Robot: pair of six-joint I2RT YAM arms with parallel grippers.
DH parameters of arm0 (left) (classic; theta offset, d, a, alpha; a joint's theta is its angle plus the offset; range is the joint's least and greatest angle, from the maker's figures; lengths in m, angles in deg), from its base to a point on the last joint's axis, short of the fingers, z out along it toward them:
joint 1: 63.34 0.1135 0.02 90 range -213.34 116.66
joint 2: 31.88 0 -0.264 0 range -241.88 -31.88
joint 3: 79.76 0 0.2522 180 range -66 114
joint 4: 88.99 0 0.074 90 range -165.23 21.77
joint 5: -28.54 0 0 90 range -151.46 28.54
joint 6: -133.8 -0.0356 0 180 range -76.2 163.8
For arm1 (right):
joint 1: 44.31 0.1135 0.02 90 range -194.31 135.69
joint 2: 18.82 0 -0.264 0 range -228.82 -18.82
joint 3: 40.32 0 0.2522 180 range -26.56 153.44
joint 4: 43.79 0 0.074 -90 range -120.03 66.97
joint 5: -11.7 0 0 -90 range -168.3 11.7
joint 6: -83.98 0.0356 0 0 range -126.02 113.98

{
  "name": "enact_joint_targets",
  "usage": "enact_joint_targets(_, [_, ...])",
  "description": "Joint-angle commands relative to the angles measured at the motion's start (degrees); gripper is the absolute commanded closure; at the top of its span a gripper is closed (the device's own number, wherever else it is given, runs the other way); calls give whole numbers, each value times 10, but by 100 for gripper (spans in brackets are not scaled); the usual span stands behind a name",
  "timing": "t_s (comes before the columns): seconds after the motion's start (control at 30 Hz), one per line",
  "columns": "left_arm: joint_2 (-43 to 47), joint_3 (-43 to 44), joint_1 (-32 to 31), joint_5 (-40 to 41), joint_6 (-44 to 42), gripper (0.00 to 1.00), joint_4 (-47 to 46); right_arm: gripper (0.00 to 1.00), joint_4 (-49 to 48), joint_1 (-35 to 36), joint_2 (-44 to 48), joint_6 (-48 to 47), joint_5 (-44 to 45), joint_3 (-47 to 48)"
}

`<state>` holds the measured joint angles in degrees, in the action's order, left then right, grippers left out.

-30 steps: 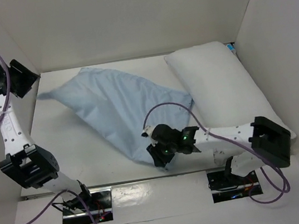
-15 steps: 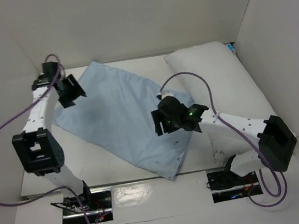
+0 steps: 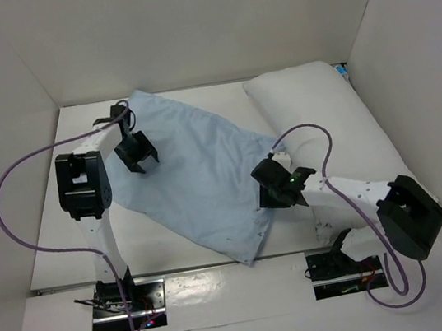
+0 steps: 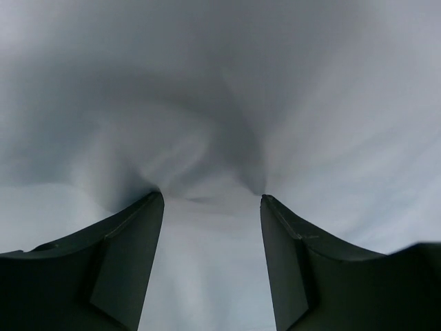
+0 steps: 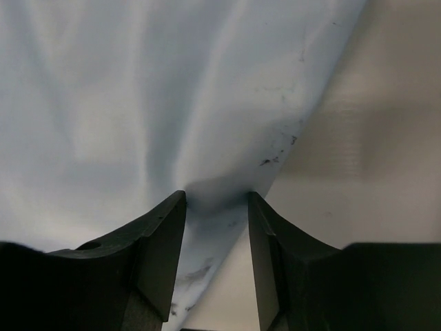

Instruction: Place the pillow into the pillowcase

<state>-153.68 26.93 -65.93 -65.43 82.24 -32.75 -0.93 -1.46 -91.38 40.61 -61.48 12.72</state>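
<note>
pillow (image 3: 328, 129) only overhead, pillowcase (image 5: 138, 103) smudges (image 5: 274, 157) clearest from right wrist

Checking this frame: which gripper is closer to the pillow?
Right. The right gripper is over the right edge of the pillowcase, just beside the pillow. The left gripper is at the cloth's far-left part, across the pillowcase from the pillow.

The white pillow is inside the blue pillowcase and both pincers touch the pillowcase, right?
No. The pillow lies outside, beside the pillowcase, as the top view shows. The left pincer and right pincer do touch the pillowcase.
</note>
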Motion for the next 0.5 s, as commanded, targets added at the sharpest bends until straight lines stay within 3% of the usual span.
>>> enact_joint_targets(0.0, [-40,7,34,31,16,29,7,51,-55,-1,-47,10,-3,-1])
enact_joint_targets(0.2, [-52,-27,96,33,21,32,-11,43,-149,4,-149,-22,-15,27])
enact_joint_targets(0.47, [-70,70,151,72,9,33,-4,43,-212,14,-320,-95,-54,170])
